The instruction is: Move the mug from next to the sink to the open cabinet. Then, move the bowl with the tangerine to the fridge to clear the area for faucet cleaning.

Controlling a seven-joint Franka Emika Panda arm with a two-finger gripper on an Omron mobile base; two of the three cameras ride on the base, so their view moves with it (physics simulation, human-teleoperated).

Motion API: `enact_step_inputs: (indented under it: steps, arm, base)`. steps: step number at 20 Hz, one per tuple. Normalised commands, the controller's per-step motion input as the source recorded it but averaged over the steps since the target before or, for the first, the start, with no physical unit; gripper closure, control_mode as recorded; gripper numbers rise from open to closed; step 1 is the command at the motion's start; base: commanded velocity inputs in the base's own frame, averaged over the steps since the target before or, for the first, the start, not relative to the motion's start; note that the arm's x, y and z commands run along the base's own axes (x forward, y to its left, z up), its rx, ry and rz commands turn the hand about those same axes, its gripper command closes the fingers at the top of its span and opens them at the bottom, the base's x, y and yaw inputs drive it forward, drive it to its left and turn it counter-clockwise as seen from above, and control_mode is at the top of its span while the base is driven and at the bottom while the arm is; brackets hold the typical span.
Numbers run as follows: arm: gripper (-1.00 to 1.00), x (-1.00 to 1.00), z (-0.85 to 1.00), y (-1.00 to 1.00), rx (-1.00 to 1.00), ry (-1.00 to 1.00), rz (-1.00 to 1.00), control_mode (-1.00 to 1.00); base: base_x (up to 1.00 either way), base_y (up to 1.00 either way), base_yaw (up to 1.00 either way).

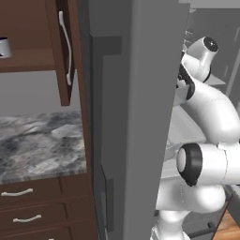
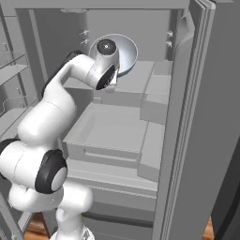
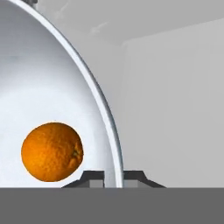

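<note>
- Wide white bowl (image 3: 48, 87) with bright orange tangerine (image 3: 52, 152) inside, rim pinched between shut gripper (image 3: 112, 177) tips, held inside tall grey fridge (image 2: 140, 136).
- Silvery mug (image 1: 3, 48) already in dark wooden cabinet (image 1: 33, 35).
- Left: setting down, releasing.

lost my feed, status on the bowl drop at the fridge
Gripper shut on bowl rim. Tangerine inside bowl. Bowl held inside open fridge, above a shelf. Nothing in the way.
</note>
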Motion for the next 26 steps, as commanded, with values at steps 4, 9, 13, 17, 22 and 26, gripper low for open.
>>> enact_step_inputs:
  steps: [4, 9, 13, 17, 22, 26]
  arm:
    - [-1.0, 0.27, 0.22, 0.01, 0.04, 0.04, 0.0, -1.0]
    - [-1.0, -0.06, 0.02, 0.0, 0.0, -0.02, 0.0, -1.0]
    - [-1.0, -0.9, -0.01, 0.0, 0.0, -0.2, 0.0, -1.0]
    - [-1.0, -1.0, -0.01, 0.0, 0.0, -0.26, 0.0, -1.0]
    - [-1.0, -1.0, -0.04, 0.0, 0.01, -0.31, -0.01, -1.0]
    - [-1.0, -1.0, -0.84, 0.18, 0.0, -0.2, 0.0, -1.0]
  base:
    - [0.0, 0.0, 0.0]
    - [0.0, 0.0, 0.0]
    - [0.0, 0.0, 0.0]
    - [0.0, 0.0, 0.0]
    - [0.0, 0.0, 0.0]
    - [0.0, 0.0, 0.0]
